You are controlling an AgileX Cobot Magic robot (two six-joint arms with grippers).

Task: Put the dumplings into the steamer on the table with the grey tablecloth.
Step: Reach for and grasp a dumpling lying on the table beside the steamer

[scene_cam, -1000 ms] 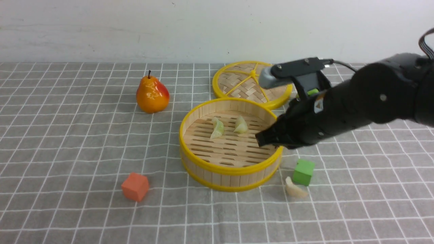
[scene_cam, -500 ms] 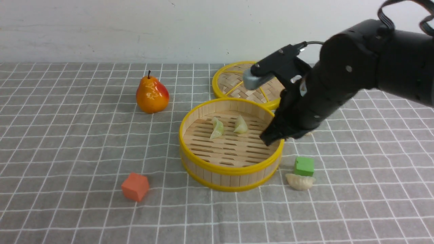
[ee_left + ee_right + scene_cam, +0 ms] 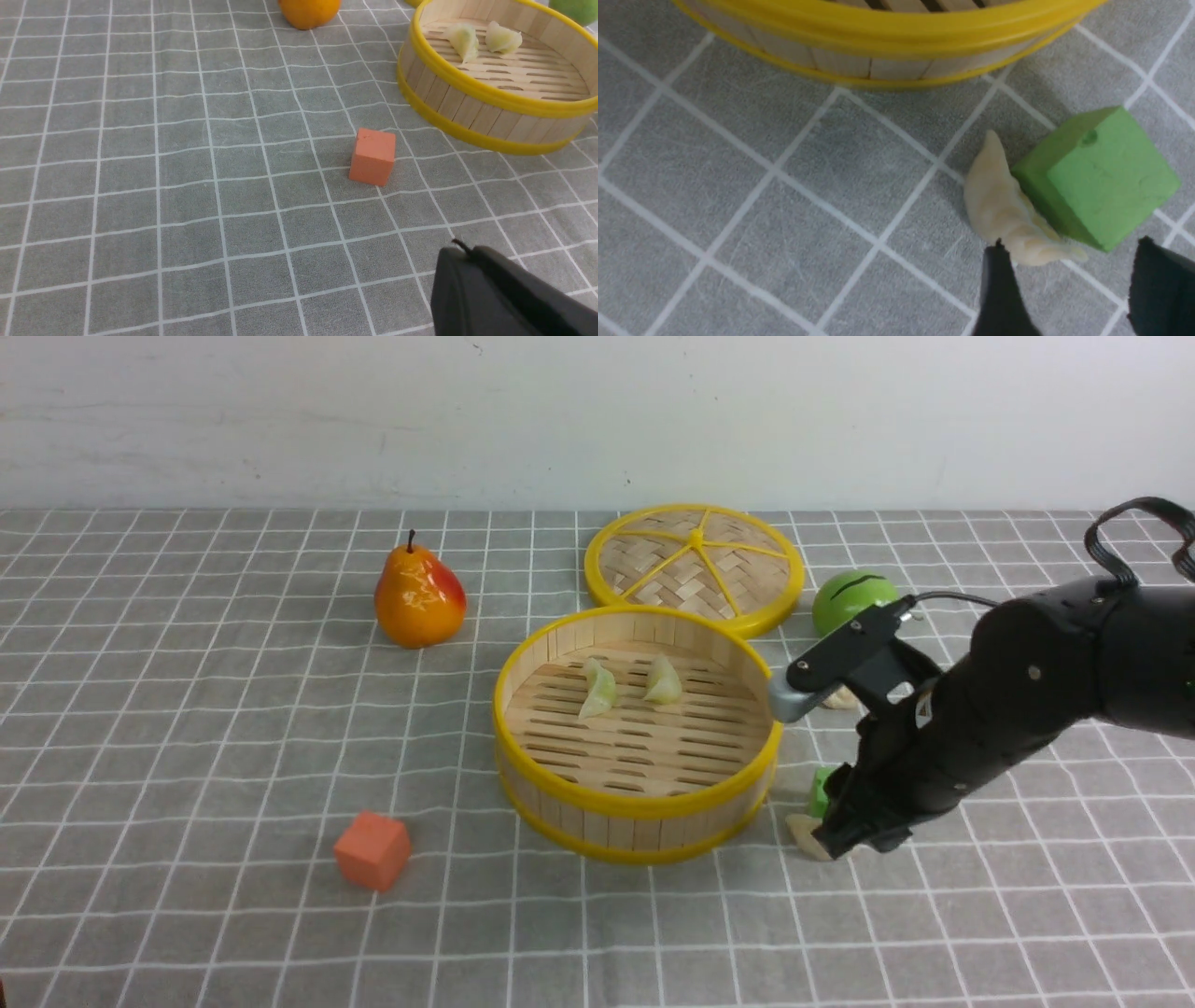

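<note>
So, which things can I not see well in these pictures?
Front view: the right arm covers most of the near dumpling by the green cube, and most of the far dumpling farther back.
Left wrist view: the left gripper is cut by the edge; its shut fingers show at the lower right.

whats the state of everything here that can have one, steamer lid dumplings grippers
steamer: uncovered, two dumplings inside
lid: off, flat on the tablecloth behind the steamer
third dumpling: on the tablecloth, touching the green cube, not gripped
fourth dumpling: on the tablecloth, partly hidden by the right arm
right gripper: open, low at the third dumpling
left gripper: shut
</note>
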